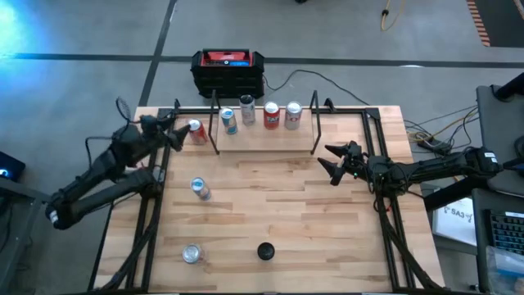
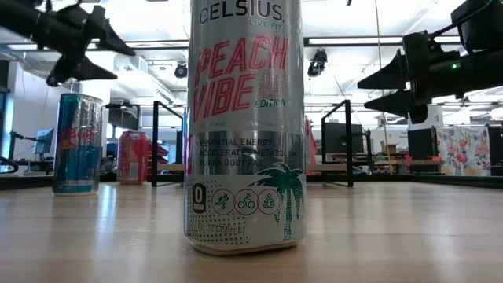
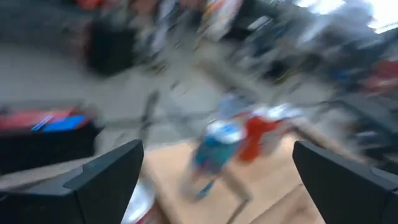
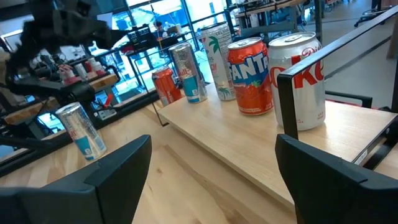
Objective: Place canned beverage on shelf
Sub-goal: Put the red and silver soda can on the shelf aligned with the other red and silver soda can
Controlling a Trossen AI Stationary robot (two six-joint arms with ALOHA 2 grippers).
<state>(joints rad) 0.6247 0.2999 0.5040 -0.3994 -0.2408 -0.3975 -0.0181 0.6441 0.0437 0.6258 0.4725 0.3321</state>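
Note:
The shelf, a light-wood plank with black rod uprights, stands at the table's far middle. Several cans stand upright on it: a blue-silver one, a tall silver one, an orange Fanta and a white-red one. A red can stands on the table just left of the shelf. My left gripper hangs open beside and above that can, with nothing between its fingers. My right gripper stands open right of the shelf, above the table, with nothing in it.
A blue-silver can stands on the table's left middle, another can near the front left. A tall Celsius can stands close before the low camera. A dark round thing sits at the front middle. A black-and-red box sits behind the table.

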